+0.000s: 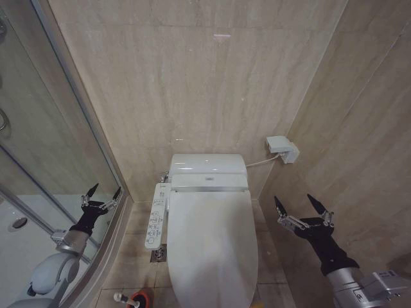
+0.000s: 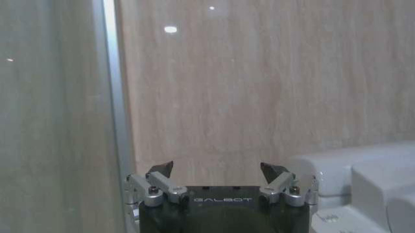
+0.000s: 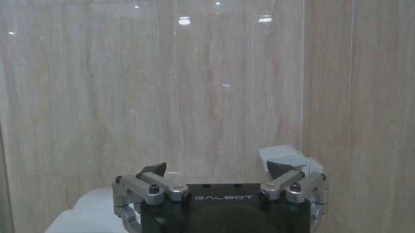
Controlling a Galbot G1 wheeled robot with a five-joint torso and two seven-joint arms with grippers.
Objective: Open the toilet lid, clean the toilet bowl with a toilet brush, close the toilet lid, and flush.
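The toilet lid (image 1: pixel 212 247) is a glossy white oval lying shut, so the toilet bowl is hidden under it. On the floor left of the toilet's front, the toilet brush (image 1: pixel 120 297) rests in its red holder (image 1: pixel 143 299) at the picture's lower edge. My left gripper (image 1: pixel 101 196) hangs open in the air left of the toilet, close to the shower glass, with nothing in it. To the right of the lid my right gripper (image 1: pixel 302 206) is open and empty too. Each wrist view shows its own open gripper, the left gripper (image 2: pixel 217 171) and the right gripper (image 3: pixel 217 170), facing the back wall.
The white boxy rear unit (image 1: pixel 207 172) sits behind the lid, with a control panel (image 1: pixel 156 215) on its left side. A white wall box (image 1: pixel 283 149) with a cable hangs at the right corner. The curved shower glass (image 1: pixel 58 147) closes the left side; tiled walls stand behind and to the right.
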